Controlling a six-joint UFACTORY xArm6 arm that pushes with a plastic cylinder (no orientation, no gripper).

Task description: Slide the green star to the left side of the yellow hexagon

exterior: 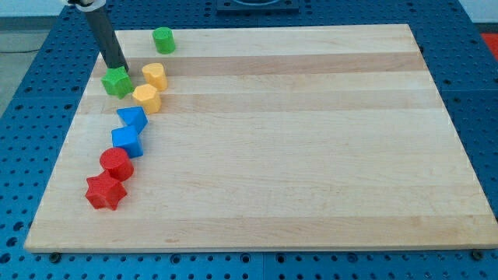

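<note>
My tip (120,68) against green star (117,82)

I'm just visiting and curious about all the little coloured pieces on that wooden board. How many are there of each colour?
Green: 2, the green star by my tip and a green cylinder
Yellow: 2, a yellow block and a yellow hexagon
Blue: 2, a blue block and a blue cube
Red: 2, a red cylinder and a red star
Total: 8
</note>
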